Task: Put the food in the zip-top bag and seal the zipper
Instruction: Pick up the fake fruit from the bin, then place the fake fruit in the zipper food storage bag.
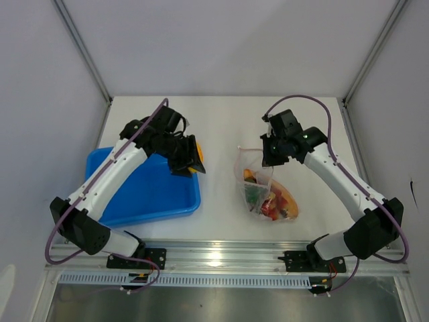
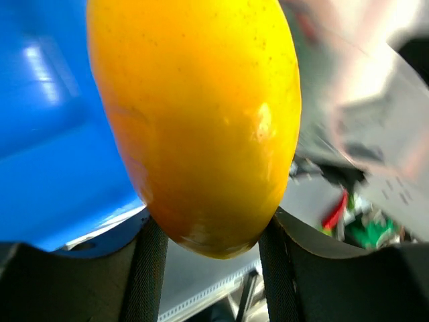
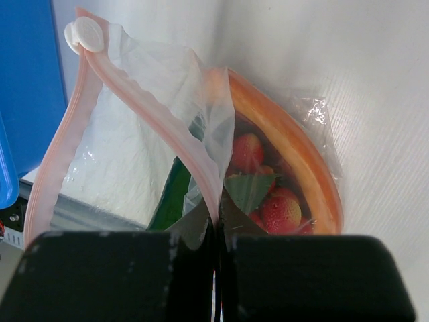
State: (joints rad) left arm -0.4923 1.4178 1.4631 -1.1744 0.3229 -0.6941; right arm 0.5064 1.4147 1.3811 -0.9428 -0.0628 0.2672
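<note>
Bag (image 1: 265, 191) lies on the table (image 1: 221, 127), right of the blue tray (image 1: 154, 198) and between the 2 arms, its mouth toward the far side. It looks thin, soft and crinkly, so I judge it light and apt to collapse or slide if pushed. The pink zipper (image 3: 53, 147) is the firmest part and the best place to hold. The right gripper (image 3: 218, 228) has its jaws closed on 1 side of that strip, lifting it so the mouth gapes. A white tab (image 3: 86, 33) sits at the strip's end.

Inside are red pieces (image 3: 278, 208), a green piece (image 3: 167, 201) and an orange wedge (image 3: 295, 154).

The left gripper (image 1: 188, 159) is clamped on the yellow piece (image 2: 201, 121) over the tray's right edge, near the bag. That piece is glossy and rounded, probably hard and slippery. The fingers (image 2: 151, 268) grip its narrow end, so it could squirt out.

No brand, label or writing is readable.
</note>
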